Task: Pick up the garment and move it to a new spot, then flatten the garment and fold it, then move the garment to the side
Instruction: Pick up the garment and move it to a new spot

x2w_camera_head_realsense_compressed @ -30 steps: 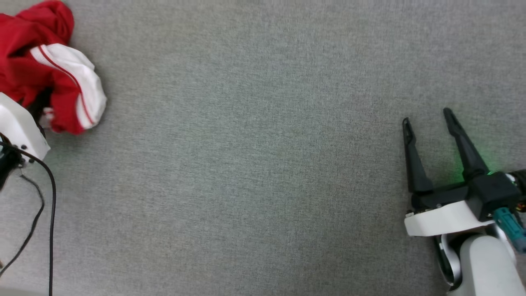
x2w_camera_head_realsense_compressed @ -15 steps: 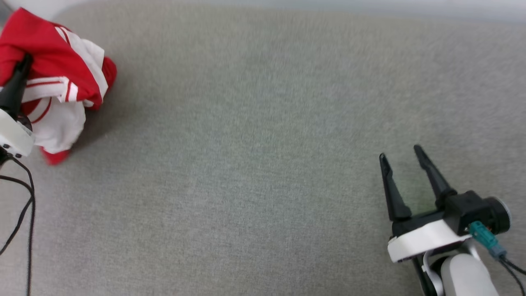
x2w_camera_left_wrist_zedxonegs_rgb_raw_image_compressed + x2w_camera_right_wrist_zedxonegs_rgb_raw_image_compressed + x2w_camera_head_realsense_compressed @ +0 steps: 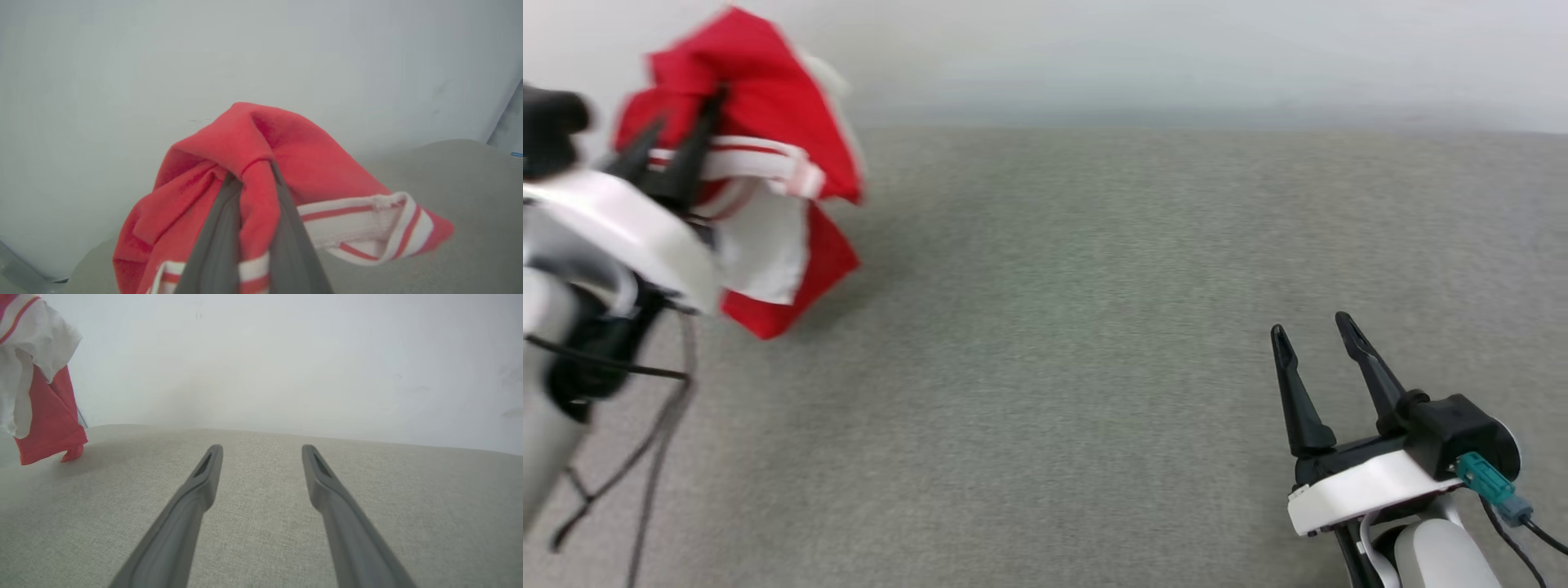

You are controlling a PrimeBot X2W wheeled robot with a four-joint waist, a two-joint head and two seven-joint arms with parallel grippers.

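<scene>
Left gripper (image 3: 251,173) first: fingers pinched narrow on a fold of red cloth. The garment (image 3: 286,139) bunches over the tips and spills down both sides, with the striped trim (image 3: 367,220) trailing off toward four o'clock in the wrist view. A one-fold pinch like that carries it as a crumpled bundle rather than a spread sheet, which I'd say suits moving it, not flattening it.

In the head view the bundle hangs at ten o'clock, lifted, with its lowest red corner down near the table (image 3: 1094,327). From the right wrist view I can't tell whether that corner touches or just clears. The left fingers point up toward one o'clock. Behind them the white wrist (image 3: 621,237) and pale forearm (image 3: 543,441) run back to eight o'clock, all of it blurred.

The right gripper (image 3: 1311,327) sits at four o'clock, fingers spread wide with nothing between them, aimed at twelve and raised over the table. Its forearm (image 3: 1437,555) rises from the bottom edge. It is well apart from the garment — parked clear, by my read, so the carry has room and a second grip is ready for the flattening.
</scene>
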